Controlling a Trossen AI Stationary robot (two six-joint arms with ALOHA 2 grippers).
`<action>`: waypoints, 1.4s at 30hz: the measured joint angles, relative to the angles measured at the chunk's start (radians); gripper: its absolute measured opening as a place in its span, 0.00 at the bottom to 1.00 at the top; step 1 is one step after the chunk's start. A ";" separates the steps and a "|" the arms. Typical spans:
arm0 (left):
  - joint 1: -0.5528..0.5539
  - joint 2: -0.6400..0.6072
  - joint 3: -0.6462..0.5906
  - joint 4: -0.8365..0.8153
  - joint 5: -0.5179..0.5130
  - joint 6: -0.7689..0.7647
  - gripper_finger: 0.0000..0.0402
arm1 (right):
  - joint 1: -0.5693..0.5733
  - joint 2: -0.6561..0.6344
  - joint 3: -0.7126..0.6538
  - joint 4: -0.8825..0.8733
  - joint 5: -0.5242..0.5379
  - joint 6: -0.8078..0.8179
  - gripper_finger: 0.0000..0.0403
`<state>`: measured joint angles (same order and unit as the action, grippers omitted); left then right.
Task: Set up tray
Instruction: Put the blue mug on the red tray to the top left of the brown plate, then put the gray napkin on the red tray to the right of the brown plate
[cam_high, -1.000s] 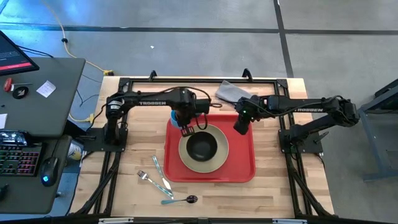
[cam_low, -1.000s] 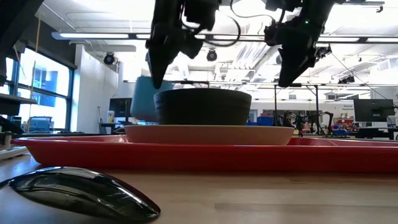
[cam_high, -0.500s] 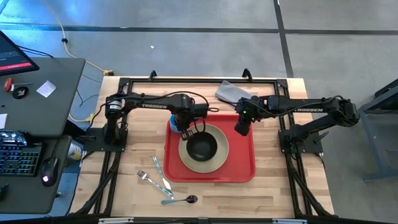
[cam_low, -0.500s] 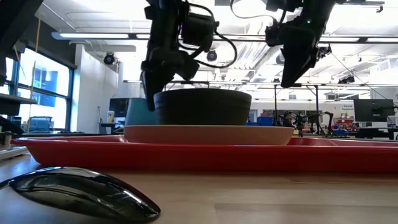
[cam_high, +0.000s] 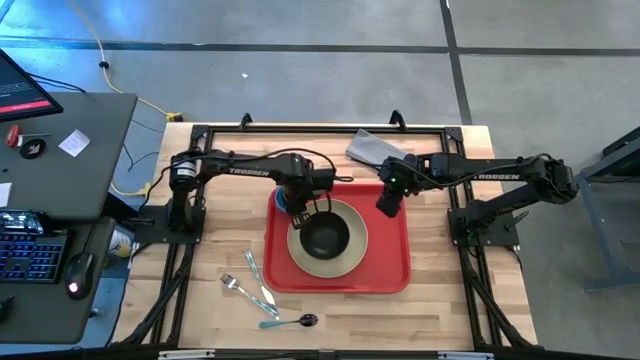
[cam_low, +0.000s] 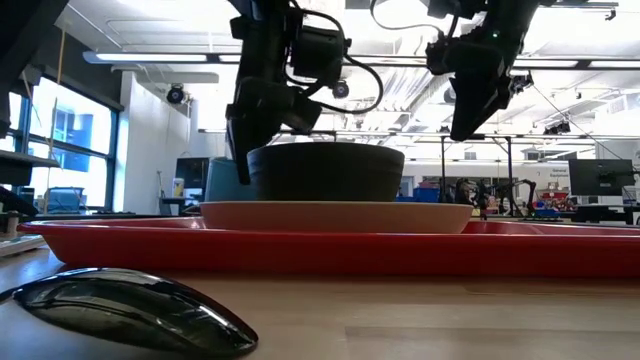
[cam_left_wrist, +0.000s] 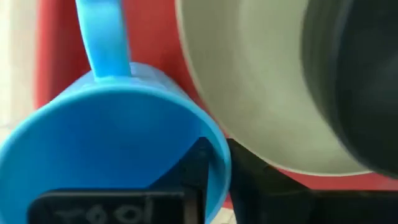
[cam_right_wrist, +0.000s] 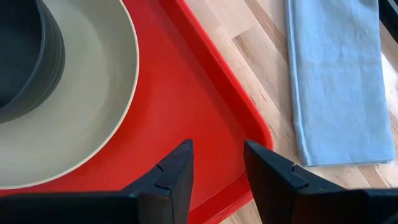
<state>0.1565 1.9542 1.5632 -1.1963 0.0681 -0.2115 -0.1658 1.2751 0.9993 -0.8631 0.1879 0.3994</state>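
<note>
The red tray (cam_high: 390, 272) lies in the middle of the table and carries a beige plate (cam_high: 347, 262) with a dark bowl (cam_high: 325, 237) on it. A blue mug (cam_high: 285, 196) stands upright over the tray's far left corner, beside the plate, with my left gripper (cam_high: 298, 205) over its rim from above and starting to open. In the low view the plate hides the base of the mug (cam_low: 222, 180). My right gripper (cam_right_wrist: 217, 155) hangs open above the tray's far right corner (cam_right_wrist: 249, 118) and touches nothing. My left gripper has the mug's wall at the rim (cam_left_wrist: 219, 149), on the side facing the plate and about a quarter turn from the handle (cam_left_wrist: 102, 43). One finger (cam_left_wrist: 193, 171) is inside the mug and one (cam_left_wrist: 255, 186) outside. The fingers point down. The mug stands upright, mouth up.
A folded grey-blue napkin (cam_high: 372, 148) lies on the table beyond the tray's far right corner. A fork (cam_high: 234, 285), a teal knife (cam_high: 258, 280) and a spoon (cam_high: 292, 322) lie on the wood near the tray's front left. The arms' black frame lines the table edges.
My left gripper has come down with the blue mug toward the tray's far left corner; the mug stays upright and now stands lower, level with the bowl and close beside the plate.
</note>
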 joint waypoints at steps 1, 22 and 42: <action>0.000 0.001 0.000 0.005 0.012 0.000 0.23 | 0.000 0.000 0.000 0.000 0.000 0.009 0.33; 0.001 -0.044 0.019 -0.091 0.016 0.001 0.40 | -0.005 0.000 0.000 0.024 0.011 0.073 0.33; 0.001 -0.055 0.413 -0.187 -0.148 -0.024 0.39 | -0.138 0.000 0.000 0.164 -0.212 0.150 0.33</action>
<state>0.1574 1.8988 1.9761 -1.3834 -0.0795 -0.2356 -0.3042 1.2751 0.9993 -0.6995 -0.0243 0.5493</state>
